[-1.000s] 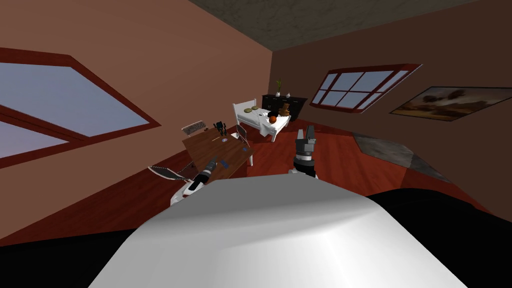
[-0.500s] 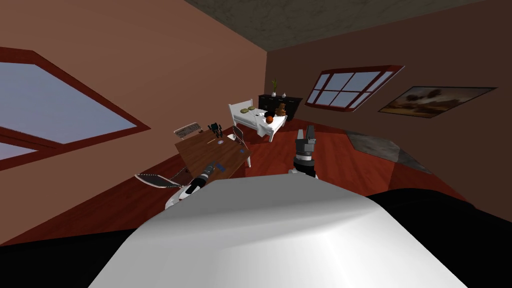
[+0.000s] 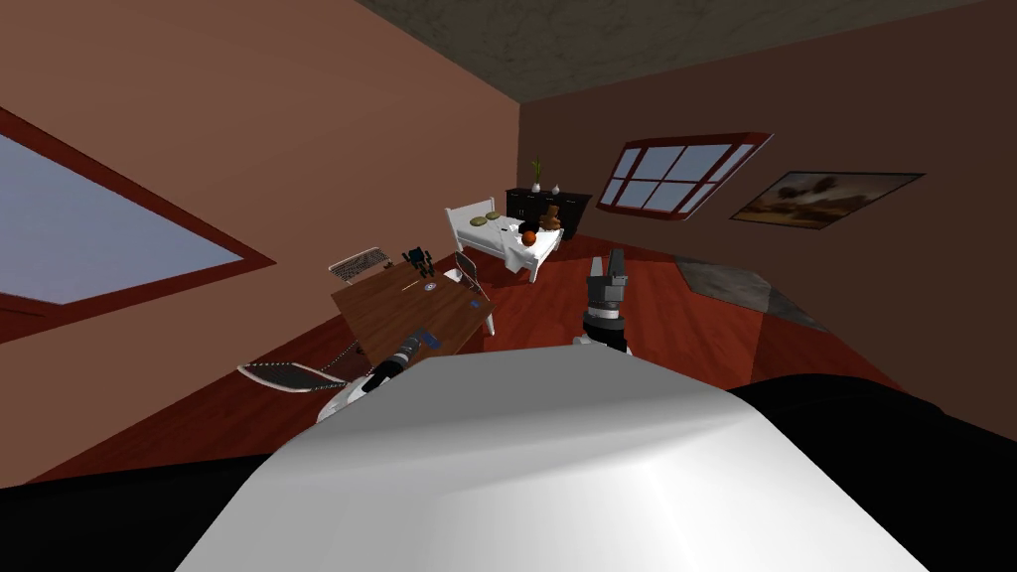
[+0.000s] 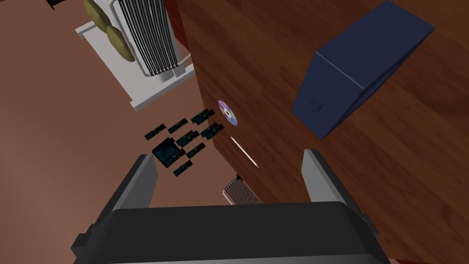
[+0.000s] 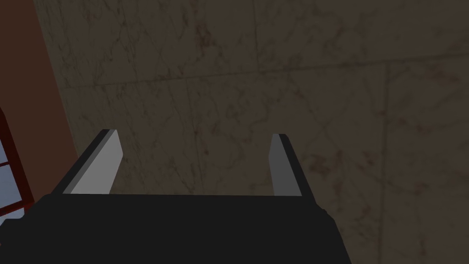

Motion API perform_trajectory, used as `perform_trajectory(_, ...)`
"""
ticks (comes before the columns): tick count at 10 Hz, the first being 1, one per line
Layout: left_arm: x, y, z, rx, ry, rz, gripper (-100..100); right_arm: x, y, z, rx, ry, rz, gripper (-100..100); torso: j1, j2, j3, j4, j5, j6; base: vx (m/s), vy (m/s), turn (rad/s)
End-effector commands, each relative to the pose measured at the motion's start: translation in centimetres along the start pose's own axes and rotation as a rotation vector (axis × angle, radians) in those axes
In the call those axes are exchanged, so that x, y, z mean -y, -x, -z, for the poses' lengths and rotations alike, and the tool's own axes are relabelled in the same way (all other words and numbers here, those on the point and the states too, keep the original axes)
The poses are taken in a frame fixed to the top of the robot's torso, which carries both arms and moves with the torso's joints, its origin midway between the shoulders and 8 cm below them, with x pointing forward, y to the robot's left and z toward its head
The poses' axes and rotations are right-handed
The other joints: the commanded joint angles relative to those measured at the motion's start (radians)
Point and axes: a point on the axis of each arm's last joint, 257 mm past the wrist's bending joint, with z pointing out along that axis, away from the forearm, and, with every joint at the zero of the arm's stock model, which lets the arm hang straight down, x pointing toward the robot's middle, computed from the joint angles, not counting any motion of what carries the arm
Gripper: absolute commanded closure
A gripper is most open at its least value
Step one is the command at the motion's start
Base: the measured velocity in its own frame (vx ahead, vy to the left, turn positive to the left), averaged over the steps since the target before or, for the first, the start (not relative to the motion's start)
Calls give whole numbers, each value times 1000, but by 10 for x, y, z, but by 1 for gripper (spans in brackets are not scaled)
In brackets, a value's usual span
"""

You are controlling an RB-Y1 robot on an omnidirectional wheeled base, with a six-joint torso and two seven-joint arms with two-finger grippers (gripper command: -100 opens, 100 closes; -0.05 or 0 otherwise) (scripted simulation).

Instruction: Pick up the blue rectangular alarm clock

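Left gripper [image 4: 231, 178] hangs low over the brown wooden table [image 4: 256, 50], its two fingers spread wide with nothing between them. The blue alarm clock [image 4: 362, 68], a dark blue rectangular box with a thin seam across it, lies flat on the tabletop ahead of the gripper. It sits off to one side, beyond one finger's tip rather than in line with the gap, and neither finger touches it. From the head camera the clock shows as a small blue patch close to the table's near edge, just past the left hand.

Farther along the tabletop, toward the far edge, a shiny compact disc [image 4: 227, 112] lies flat. A thin pale stick [image 4: 244, 151] lies just beside it, nearer the gripper. At the far edge stands a dark object [image 4: 181, 137] built of small blocks; what it is cannot be told. A mesh-backed chair [image 3: 358, 264] stands by the far left corner of the table. Another mesh chair [image 3: 283, 375] stands off the near left corner. Beyond the table is a white bed [image 3: 502, 236] with olive pillows [image 4: 98, 16] at its head.

The right gripper [image 3: 606, 270] is held upright above the red wooden floor [image 3: 685, 318], well apart from the table. Its fingers are likewise wide apart and hold nothing.
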Motion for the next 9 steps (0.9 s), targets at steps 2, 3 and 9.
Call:
perform_trajectory(2, -36, 5, 7, 2, 77, -8, -100, 0, 0, 0, 0, 0, 0, 0, 1, 1, 1, 0, 0, 0, 43, -25, -61)
perform_trajectory(3, -40, 6, 9, 5, 86, -8, -100, 0, 0, 0, 0, 0, 0, 0, 0, 0, 0, 0, 0, 0, 57, -25, -80)
perform_trajectory(9, -141, 25, 58, 13, 328, -34, -100, 0, 0, 0, 0, 0, 0, 0, 0, -1, -1, 0, 0, 0, 85, -28, -131)
